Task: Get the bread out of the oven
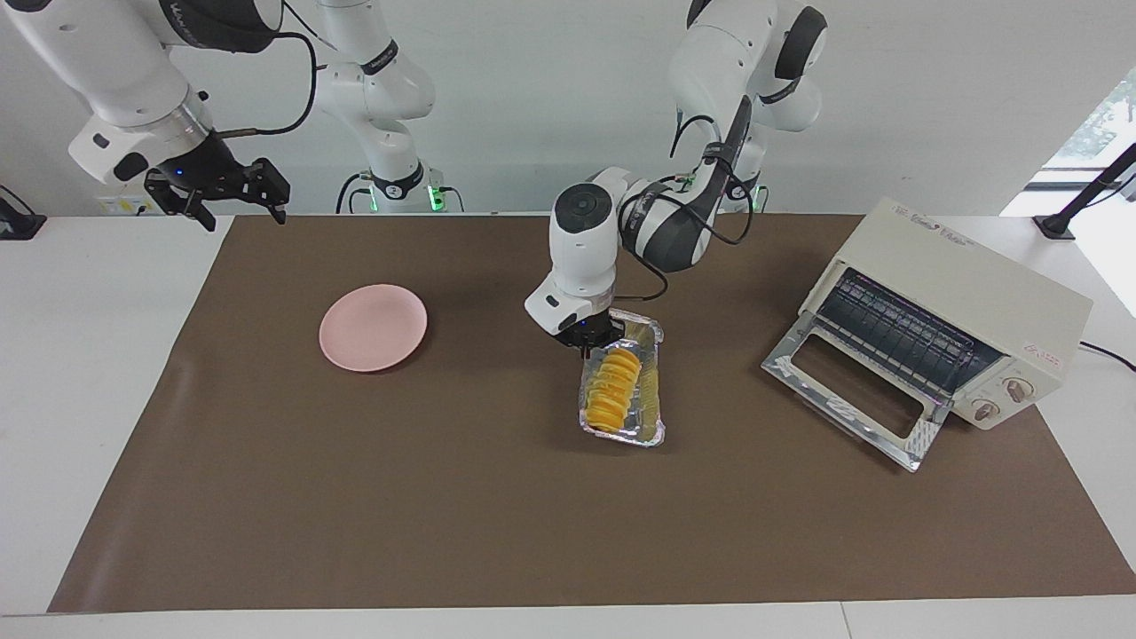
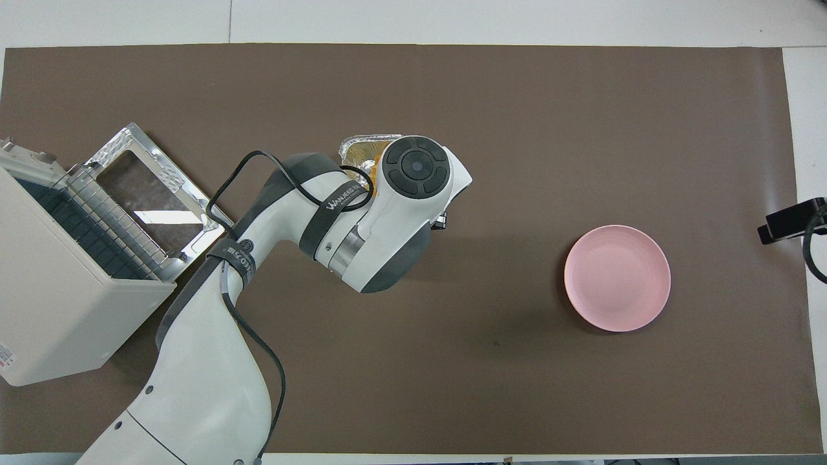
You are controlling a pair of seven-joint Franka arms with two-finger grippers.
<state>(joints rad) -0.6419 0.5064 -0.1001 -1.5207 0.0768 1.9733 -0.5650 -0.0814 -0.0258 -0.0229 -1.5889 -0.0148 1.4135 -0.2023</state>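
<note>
The bread (image 1: pixel 611 390), a ridged yellow-orange loaf, lies in a crinkled foil tray (image 1: pixel 652 404) at the middle of the brown mat, well away from the oven. My left gripper (image 1: pixel 593 348) is shut on the tray's rim at the end nearer the robots. I cannot tell whether the tray rests on the mat or hangs just above it. In the overhead view my left arm covers most of the tray (image 2: pixel 365 139). The cream oven (image 1: pixel 950 302) stands at the left arm's end with its glass door (image 1: pixel 843 390) dropped open. My right gripper (image 1: pixel 217 200) waits open over the right arm's end.
A round pink plate (image 1: pixel 373 327) lies on the mat toward the right arm's end; it also shows in the overhead view (image 2: pixel 617 278). The oven (image 2: pixel 58 290) sits angled, and its open door (image 2: pixel 155 194) juts onto the mat. A black cable runs from the oven.
</note>
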